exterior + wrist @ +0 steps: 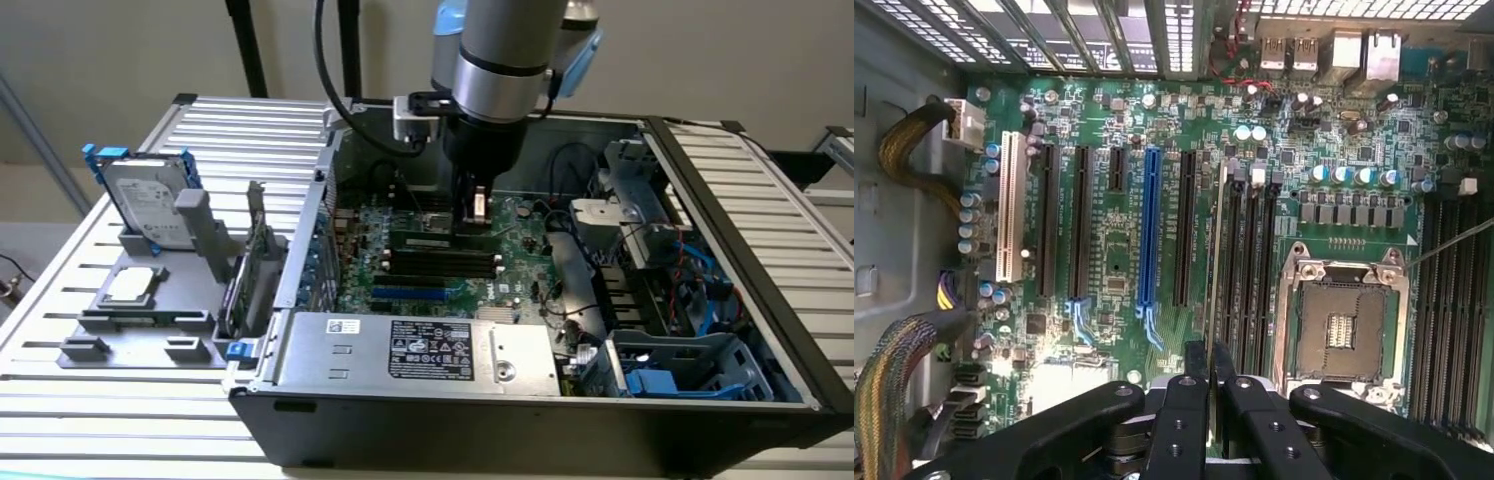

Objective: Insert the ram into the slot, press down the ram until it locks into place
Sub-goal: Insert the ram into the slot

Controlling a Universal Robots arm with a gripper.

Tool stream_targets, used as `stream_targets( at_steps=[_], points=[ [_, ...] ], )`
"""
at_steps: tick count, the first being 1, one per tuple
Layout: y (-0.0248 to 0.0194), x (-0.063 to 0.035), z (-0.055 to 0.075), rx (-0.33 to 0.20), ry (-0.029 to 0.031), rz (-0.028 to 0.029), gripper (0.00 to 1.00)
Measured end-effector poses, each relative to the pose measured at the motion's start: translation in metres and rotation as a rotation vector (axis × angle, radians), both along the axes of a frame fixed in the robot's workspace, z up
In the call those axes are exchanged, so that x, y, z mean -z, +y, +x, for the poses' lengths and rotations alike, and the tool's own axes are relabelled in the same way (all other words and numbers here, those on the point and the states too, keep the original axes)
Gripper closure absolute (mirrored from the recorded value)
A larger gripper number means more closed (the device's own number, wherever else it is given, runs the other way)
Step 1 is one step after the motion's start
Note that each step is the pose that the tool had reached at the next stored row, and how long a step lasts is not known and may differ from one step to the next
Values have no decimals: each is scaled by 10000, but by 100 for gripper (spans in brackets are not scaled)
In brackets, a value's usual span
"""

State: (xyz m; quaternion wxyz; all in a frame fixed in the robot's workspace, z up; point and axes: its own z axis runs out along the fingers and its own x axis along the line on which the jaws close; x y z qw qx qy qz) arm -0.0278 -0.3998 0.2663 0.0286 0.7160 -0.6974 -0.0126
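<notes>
1. Here, inside the open case (534,425), the CPU socket (1344,322) lies just beside the slot (1237,270), and a blue slot (1147,230) lies on its other side.
2. The ram (1213,250) stands on edge over the slot, with its long axis parallel to it.
3. The gripper (1210,356) fingers are closed, pinching the ram's top edge.

The case (400,435) lies on the desk (80,420), a hard drive (140,205) at the exterior view's left. Inside it, the ram (1214,250) stands above the slot (1235,270).
</notes>
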Motion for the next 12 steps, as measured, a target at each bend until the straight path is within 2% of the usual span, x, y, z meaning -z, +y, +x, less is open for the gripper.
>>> stream_targets(
  at_steps=[7,12],
  points=[
    [11,115,8,0,2,12,87],
    [11,163,8,0,1,93,87]
  ],
)
